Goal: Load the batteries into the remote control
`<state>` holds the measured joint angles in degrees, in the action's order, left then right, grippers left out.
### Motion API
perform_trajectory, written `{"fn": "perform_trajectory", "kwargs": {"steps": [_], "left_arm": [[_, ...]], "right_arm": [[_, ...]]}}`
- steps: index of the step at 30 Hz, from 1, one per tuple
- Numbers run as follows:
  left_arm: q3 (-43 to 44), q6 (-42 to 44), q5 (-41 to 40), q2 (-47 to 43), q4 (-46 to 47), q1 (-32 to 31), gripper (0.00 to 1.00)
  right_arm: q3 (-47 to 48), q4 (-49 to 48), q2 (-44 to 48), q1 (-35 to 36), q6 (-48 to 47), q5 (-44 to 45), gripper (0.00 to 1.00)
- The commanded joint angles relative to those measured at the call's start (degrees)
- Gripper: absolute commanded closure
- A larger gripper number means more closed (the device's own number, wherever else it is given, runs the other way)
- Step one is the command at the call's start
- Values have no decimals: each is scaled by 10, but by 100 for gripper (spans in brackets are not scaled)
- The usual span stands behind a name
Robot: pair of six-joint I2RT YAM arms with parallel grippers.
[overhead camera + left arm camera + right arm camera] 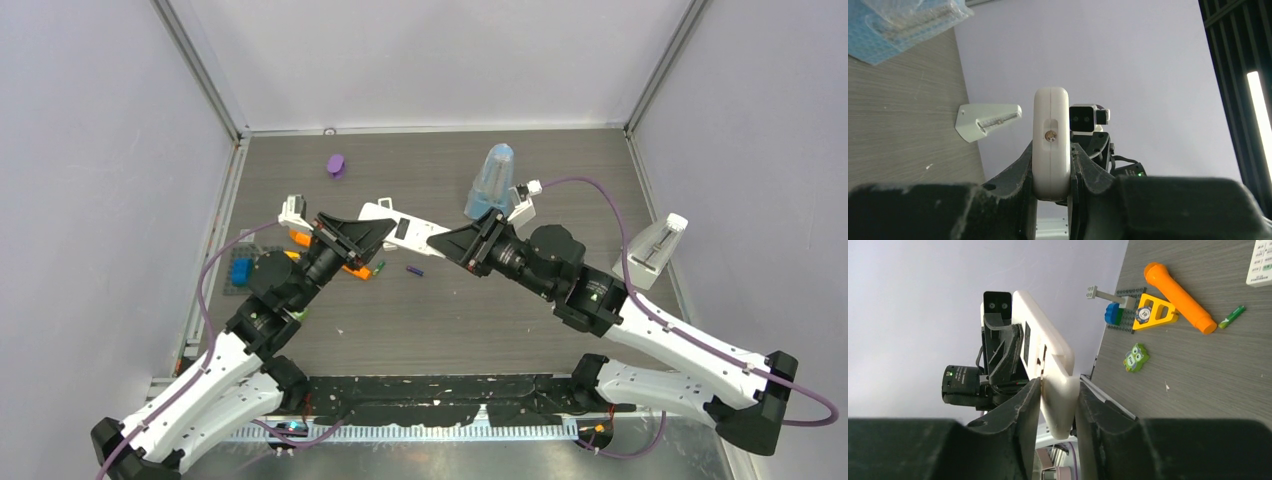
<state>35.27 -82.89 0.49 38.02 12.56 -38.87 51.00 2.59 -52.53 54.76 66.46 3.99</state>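
Closest in, the left base (pixel 130 445) and right base (pixel 750 410) sit at the near edge of the table (pixel 450 330), and both arms reach in toward the middle. At the far left a brick plate (pixel 240 270) lies on the table, with an orange tube (pixel 1178 297) just beside it. Next comes the left claw (pixel 380 232), closed firmly on one end of the remote (pixel 420 232); its wrist view shows the white end wedged between both fingers. The remote spans the gap between the two claws and looks to be held clear of the table. A dark recess shows on its face, perhaps the battery bay, though I cannot tell whether a cover is on. Below it, on the table, lie a green cell (pixel 378 267) and, a little to the right, a purple cell (pixel 414 270), both apart from the remote and neither loaded. The right claw (pixel 440 242) has its fingers on either side of the remote's other end, very close, but I cannot tell whether they press or merely flank it. Farther right a white wedge (pixel 650 248) rests on the table. My reading is that the remote is being positioned for loading. The next move calls for the left claw to hold it steady while the right closes on its end and pulls away a white piece, perhaps the cover.
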Motion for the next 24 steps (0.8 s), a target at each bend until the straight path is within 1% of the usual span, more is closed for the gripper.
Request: {"fn": "perform_trajectory", "kwargs": {"steps": [1, 4, 7, 10, 11, 13, 15, 17, 20, 24], "left_arm": [[11, 54, -32, -13, -19, 3, 100], [21, 93, -44, -16, -51, 3, 100], [32, 127, -40, -6, -74, 3, 100], [42, 170, -45, 6, -109, 3, 100], [44, 179, -50, 10, -122, 3, 100], [39, 203, -52, 16, -124, 3, 100], [36, 230, -48, 23, -124, 3, 100], [41, 271, -41, 29, -150, 3, 100], [50, 341, -27, 32, -195, 3, 100], [68, 417, 15, 36, -248, 4, 100]], "right_arm": [[10, 21, -1, -15, 5, -22, 66], [16, 37, -6, -27, -1, -30, 69], [23, 44, -16, -34, -5, -62, 74], [37, 58, -27, -40, -17, -74, 85], [37, 59, -27, -44, -18, -75, 91], [36, 59, -28, -48, -24, -75, 94], [33, 62, -27, -55, -40, -71, 95], [32, 81, -27, -67, -60, -62, 95], [27, 140, -39, -111, -101, -56, 95], [25, 228, -102, -169, -193, -53, 95]]}}
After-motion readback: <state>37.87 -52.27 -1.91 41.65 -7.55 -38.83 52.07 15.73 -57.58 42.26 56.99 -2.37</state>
